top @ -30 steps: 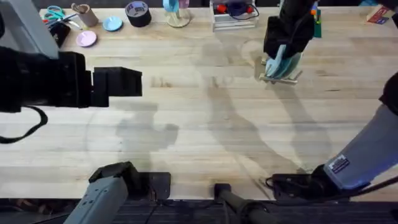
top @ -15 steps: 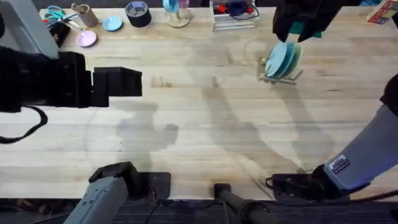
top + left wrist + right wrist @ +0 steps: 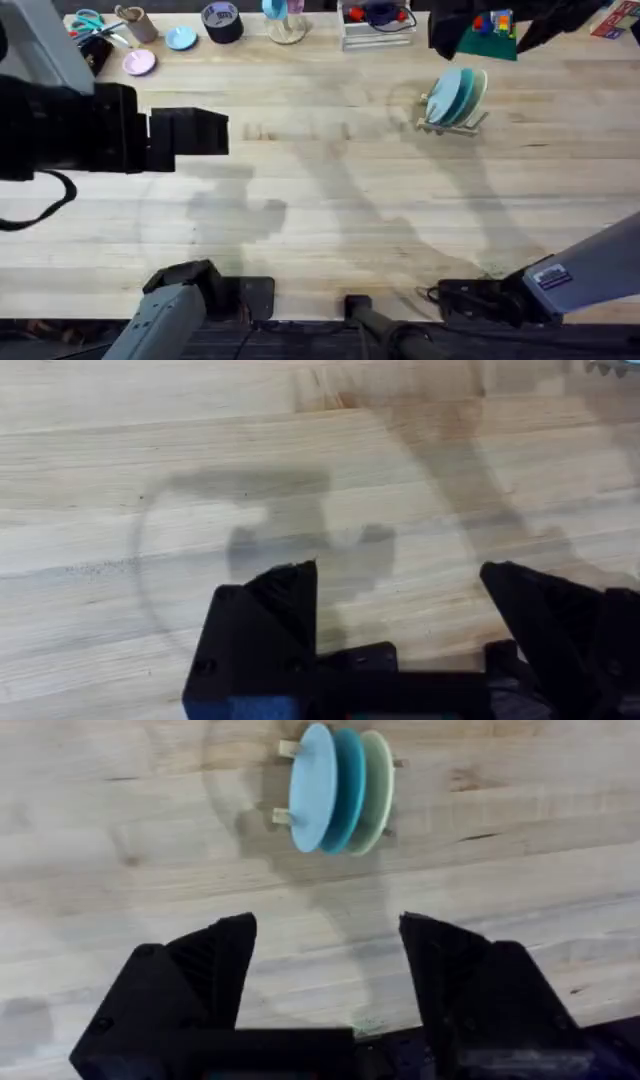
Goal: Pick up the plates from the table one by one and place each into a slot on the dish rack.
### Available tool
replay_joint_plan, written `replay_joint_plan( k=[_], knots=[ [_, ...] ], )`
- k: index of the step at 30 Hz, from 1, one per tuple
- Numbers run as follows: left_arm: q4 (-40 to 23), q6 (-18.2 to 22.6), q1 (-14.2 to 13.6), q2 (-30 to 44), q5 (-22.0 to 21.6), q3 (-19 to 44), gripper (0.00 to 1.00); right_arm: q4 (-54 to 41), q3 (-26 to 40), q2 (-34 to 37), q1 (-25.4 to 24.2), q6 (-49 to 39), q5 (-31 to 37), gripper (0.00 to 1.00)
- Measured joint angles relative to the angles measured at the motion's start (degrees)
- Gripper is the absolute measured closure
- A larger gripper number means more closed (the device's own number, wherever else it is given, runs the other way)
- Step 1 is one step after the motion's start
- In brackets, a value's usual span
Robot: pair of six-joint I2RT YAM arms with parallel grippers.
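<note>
Right tool point(image 3: 325, 965) has pulled up and back off the dish rack point(image 3: 452, 122), wide open, empty. Both plates point(image 3: 330, 788) stand slotted beside the cream one. Left tool point(image 3: 400, 620) open, empty, unmoved above the surface point(image 3: 330, 200).

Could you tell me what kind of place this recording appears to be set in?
Probably a lab or workshop bench rather than a kitchen: two robot arms work at a light wooden table, and scissors and a tape roll lie along its far edge. The dish rack with plates looks like a test prop.
</note>
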Motion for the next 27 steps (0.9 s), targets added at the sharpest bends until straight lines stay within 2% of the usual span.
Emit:
replay_joint_plan(
  k=[5, 10, 16, 20, 23, 27],
  knots=[
    [-0.2, 0.0, 0.0, 0.0, 0.0, 0.0, 0.007, 0.0, -2.7, -1.7, 3.9, 1.3, 2.4, 0.134],
    [-0.7, 0.0, 0.0, 0.0, 0.0, 0.0, 0.008, 0.0, -12.9, -8.8, 6.7, 3.7, 3.8, 0.129],
    [-0.7, 0.0, 0.0, 0.0, 0.0, 0.0, 0.008, 6.1, -26.8, -25.4, 6.8, 4.5, 3.6, 0.083],
    [-0.6, 0.0, 0.0, 0.0, 0.0, 0.0, 0.008, 12.1, -35.0, -38.1, 6.8, 1.1, 1.4, 0.068],
    [-0.6, 0.0, 0.0, 0.0, 0.0, 0.0, 0.008, 13.1, -39.4, -46.2, 6.8, -1.7, -0.4, 0.02],
    [-0.6, 0.0, 0.0, 0.0, 0.0, 0.0, 0.007, 12.8, -41.7, -54.1, 6.8, -3.7, -1.5, 0.009]
  ],
)
